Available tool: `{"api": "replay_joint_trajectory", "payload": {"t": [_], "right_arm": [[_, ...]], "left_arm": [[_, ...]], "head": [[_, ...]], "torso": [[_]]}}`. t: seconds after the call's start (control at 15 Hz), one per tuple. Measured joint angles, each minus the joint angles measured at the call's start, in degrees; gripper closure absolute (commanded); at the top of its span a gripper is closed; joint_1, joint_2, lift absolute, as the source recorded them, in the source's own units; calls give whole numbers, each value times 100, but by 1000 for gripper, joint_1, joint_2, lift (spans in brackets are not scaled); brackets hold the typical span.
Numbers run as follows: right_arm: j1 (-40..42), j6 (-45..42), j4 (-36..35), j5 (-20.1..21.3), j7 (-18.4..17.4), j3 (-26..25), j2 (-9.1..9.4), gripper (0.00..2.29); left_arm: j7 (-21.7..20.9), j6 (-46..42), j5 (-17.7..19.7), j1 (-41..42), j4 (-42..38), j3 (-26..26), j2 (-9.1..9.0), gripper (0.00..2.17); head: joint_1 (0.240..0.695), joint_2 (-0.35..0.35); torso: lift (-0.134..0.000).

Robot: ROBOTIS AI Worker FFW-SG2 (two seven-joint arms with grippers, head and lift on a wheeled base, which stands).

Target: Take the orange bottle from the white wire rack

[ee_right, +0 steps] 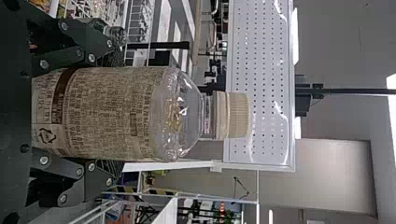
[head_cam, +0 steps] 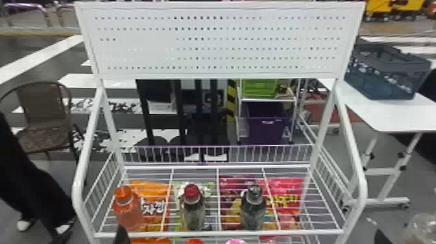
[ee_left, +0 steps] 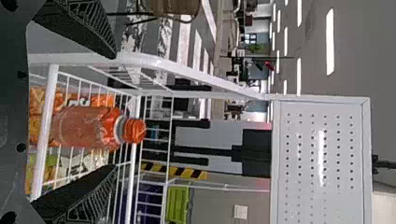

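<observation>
Orange bottle (head_cam: 129, 212) upright on rack (head_cam: 214, 233)

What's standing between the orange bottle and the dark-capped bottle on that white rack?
A red-capped bottle stands between the orange bottle and the dark-capped one in the head view.

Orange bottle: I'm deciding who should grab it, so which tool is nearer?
Left. The left tool is open in front of the orange bottle, at the left end of the rack; the right tool is beyond the rack's right side, holding a clear bottle.

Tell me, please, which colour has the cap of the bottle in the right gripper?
The cap is cream, seen best in the right wrist view.
</observation>
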Motion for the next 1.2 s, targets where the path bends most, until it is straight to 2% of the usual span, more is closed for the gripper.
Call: {"api": "replay_joint_trajectory", "payload": {"t": [0.27,0.47,0.93,1.2], "right_arm": [[-9,-13,57,2,2,-7,0,1099],[-25,-15,88,8,2,1,0,1099],[-3,-53,140,7,2,-24,0,1099],[63,-53,96,25,2,-41,0,1099]], "left_arm": [[65,-722,-147,-149,834,-690,91,43],[229,-1330,-226,-543,1639,-952,83,43],[280,-2219,-222,-1714,3495,-1085,55,43],[143,-2291,-23,-2381,4259,-1074,75,43]], "head": [[499,0],[499,0],[499,0],[499,0]], "torso": [[0],[0],[0],[0]]}}
